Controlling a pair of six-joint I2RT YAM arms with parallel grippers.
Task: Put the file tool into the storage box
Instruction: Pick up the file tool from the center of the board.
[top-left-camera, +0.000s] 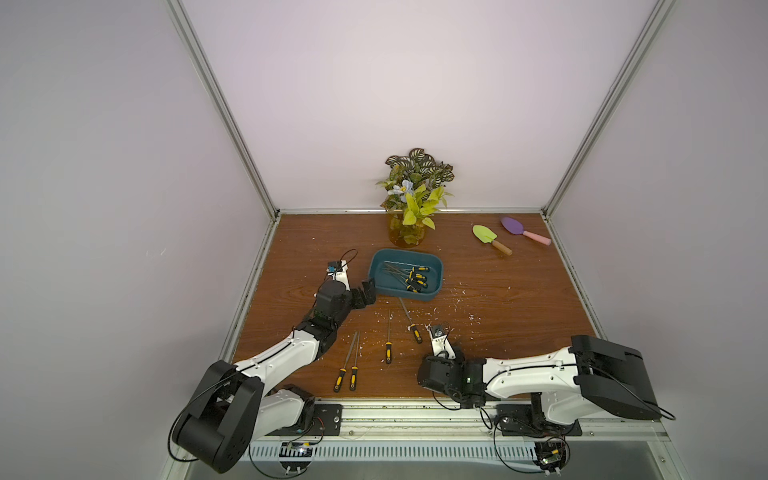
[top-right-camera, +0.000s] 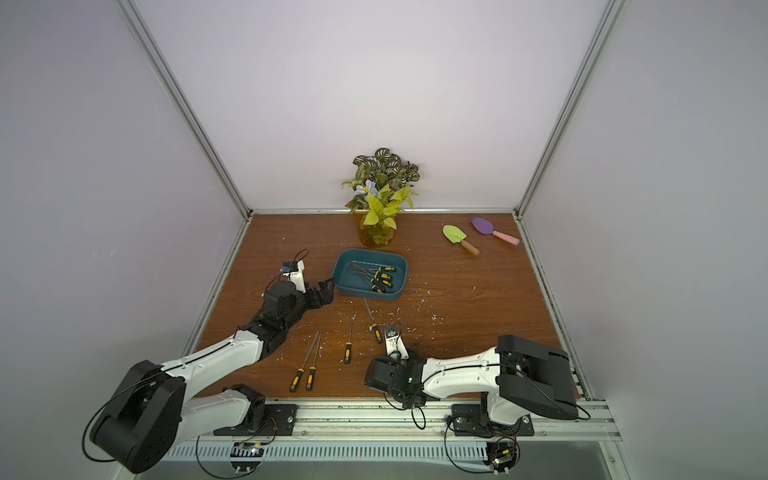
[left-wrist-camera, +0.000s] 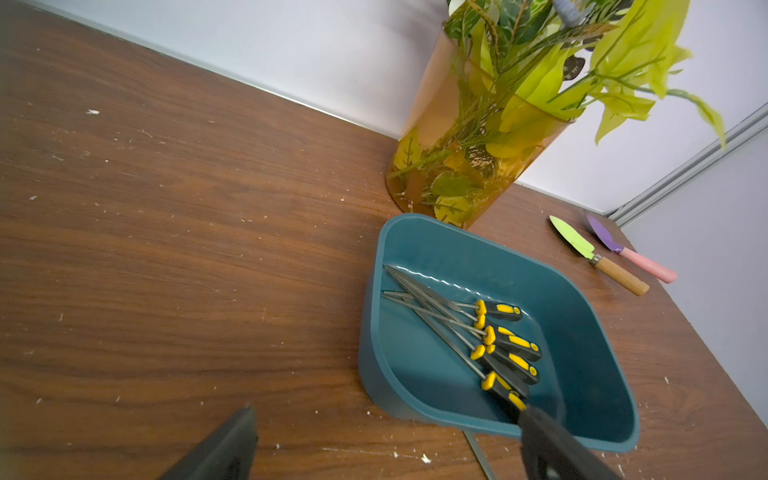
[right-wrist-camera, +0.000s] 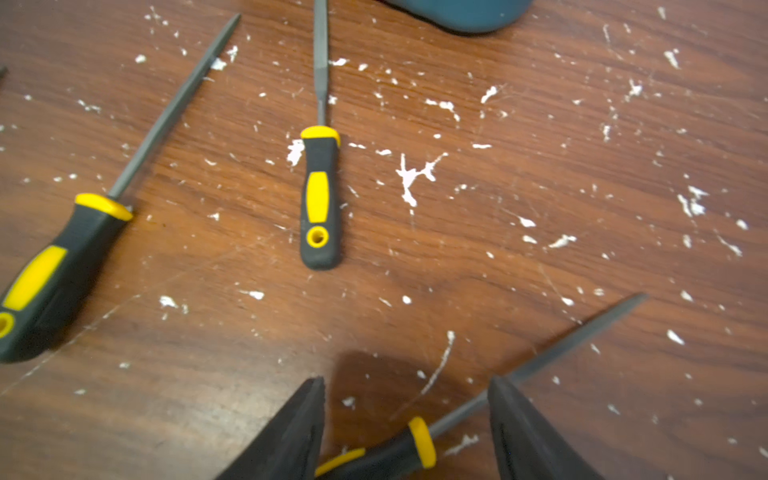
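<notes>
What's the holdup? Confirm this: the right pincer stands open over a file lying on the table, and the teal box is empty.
Wrong on one count. The teal box is not empty: several files with black and yellow handles lie in it, as the left wrist view shows. The rest holds: the right pincer stands open over a file lying on the table.

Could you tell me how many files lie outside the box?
5 files: two front-left, one central, one by the storage box, one at the right gripper; others may be hidden.
</notes>
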